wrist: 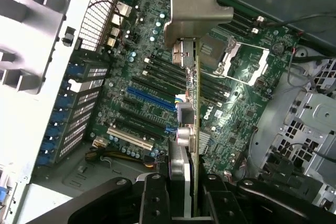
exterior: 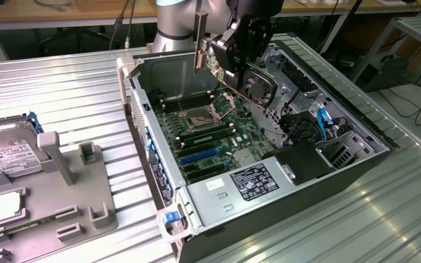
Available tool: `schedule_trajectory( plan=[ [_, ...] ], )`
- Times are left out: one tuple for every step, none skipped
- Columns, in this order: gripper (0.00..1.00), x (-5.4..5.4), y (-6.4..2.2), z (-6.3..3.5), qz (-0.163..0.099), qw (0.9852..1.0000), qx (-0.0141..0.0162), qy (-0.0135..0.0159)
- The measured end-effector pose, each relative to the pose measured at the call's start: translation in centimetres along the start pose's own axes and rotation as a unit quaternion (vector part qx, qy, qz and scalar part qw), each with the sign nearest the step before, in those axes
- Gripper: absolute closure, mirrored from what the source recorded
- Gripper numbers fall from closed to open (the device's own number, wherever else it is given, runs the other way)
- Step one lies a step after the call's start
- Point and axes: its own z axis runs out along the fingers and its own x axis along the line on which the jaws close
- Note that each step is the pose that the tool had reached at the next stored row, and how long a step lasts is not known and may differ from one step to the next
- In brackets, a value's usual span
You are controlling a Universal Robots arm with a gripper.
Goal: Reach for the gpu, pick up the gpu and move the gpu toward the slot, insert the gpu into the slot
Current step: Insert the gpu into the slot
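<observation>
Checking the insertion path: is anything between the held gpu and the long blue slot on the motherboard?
Nothing visible. The end effector holds the gpu above the open case; the blue slot lies bare on the motherboard, with open air between.

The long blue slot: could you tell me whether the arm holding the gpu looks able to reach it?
Probably yes: the case lies open, and nothing stands between the held gpu and the long blue slot.

gpu point(wrist: 193, 30) of green circuit board with matt silver metal bracket, ribbed shiny metal desk point(exterior: 57, 93), matt grey plastic holder point(exterior: 64, 192), bare sheet-metal case point(exterior: 174, 74)
</observation>
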Motion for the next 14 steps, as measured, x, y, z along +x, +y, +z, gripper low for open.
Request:
schedule_trajectory(
  plan=[
    [0.71, 0.0, 0.0, 0.0, -0.005, 1.0, -0.0001, -0.0005],
    [0.71, 0.0, 0.0, 0.0, -0.01, 1.0, -0.0001, -0.0009],
    [0.71, 0.0, 0.0, 0.0, -0.014, 0.9999, -0.0002, -0.0012],
    [0.71, 0.0, 0.0, 0.0, -0.019, 0.9998, -0.0003, -0.0017],
    [0.71, 0.0, 0.0, 0.0, -0.023, 0.9997, -0.0003, -0.0021],
    [0.71, 0.0, 0.0, 0.0, -0.027, 0.9996, -0.0003, -0.0025],
    [0.71, 0.0, 0.0, 0.0, -0.032, 0.9995, -0.0004, -0.0029],
    [0.71, 0.0, 0.0, 0.0, -0.036, 0.9993, -0.0004, -0.0032],
    [0.71, 0.0, 0.0, 0.0, -0.041, 0.9991, -0.0005, -0.0036],
    [0.71, 0.0, 0.0, 0.0, -0.046, 0.999, -0.0005, -0.0041],
    [0.71, 0.0, 0.0, 0.0, -0.05, 0.9987, -0.0006, -0.0044],
    [0.71, 0.0, 0.0, 0.0, -0.055, 0.9985, -0.0006, -0.0049],
    [0.71, 0.0, 0.0, 0.0, -0.059, 0.9983, -0.0007, -0.0052],
    [0.71, 0.0, 0.0, 0.0, -0.064, 0.998, -0.0007, -0.0057]
  ],
)
